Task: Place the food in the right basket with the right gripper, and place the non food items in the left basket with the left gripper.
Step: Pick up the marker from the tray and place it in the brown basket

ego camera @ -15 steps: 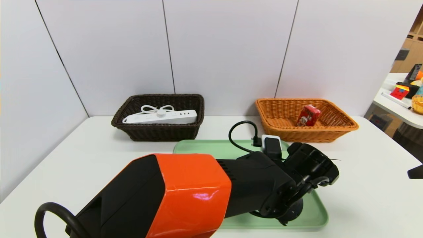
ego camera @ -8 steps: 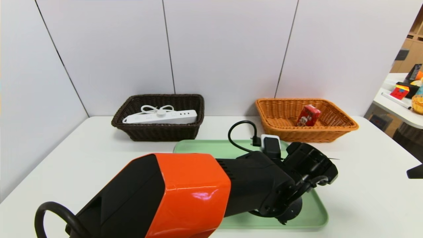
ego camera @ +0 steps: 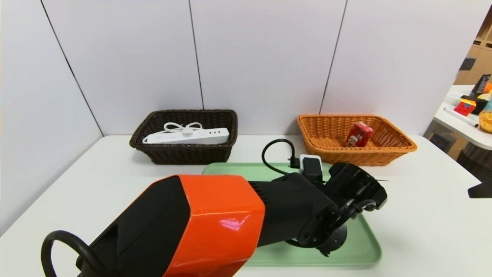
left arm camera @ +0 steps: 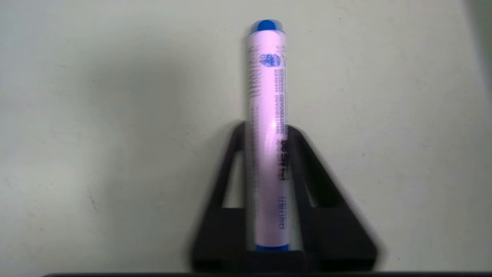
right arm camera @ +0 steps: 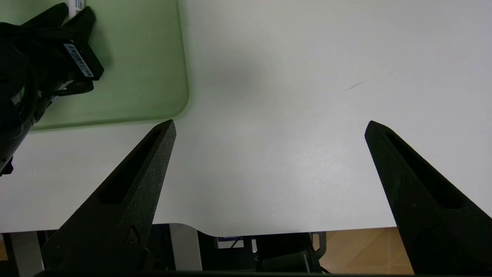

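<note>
Tray (ego camera: 374,254): under the left arm, hiding leftovers.
Dark basket (ego camera: 192,154): holds the power strip (ego camera: 207,135); marker could land crosswise on it.
Left pincer (left arm camera: 267,132): pinching the marker (left arm camera: 269,96), which could pivot if knocked.
Right pincer (right arm camera: 271,129): spread, beside the tray.

The slim white marker with blue ends (left arm camera: 269,154), left of the green rectangular tray's right rim (right arm camera: 187,77), reads "WHITEBOARD MARKER", printed twice.
</note>
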{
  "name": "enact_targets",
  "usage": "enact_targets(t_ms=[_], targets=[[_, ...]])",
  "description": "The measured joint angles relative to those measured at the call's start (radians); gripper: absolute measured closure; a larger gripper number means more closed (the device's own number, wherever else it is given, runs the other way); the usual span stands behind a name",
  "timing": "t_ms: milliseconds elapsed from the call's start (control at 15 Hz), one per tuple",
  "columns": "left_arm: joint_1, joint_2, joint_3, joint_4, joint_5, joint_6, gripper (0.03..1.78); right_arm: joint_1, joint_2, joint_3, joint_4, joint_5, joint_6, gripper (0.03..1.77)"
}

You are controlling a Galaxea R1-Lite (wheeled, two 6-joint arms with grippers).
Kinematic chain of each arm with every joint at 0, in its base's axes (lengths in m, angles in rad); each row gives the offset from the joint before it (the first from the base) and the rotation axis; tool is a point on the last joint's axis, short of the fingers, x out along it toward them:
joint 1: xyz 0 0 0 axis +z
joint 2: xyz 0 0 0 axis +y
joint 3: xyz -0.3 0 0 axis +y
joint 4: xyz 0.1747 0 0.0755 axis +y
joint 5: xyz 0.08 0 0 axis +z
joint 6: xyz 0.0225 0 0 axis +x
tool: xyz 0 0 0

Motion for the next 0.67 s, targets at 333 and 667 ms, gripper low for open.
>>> enact_targets(t_ms=[333,667], targets=[[0.01,0.0,0.0,0.002,0.0,-0.007,1.63,-0.001,0.006,0.0,-0.001,0.0,0.0,0.1],[0.01,-0.003,0.0,0.003,0.0,-0.007,1.63,-0.005,0.008,0.001,-0.001,0.001,0.001,0.1]])
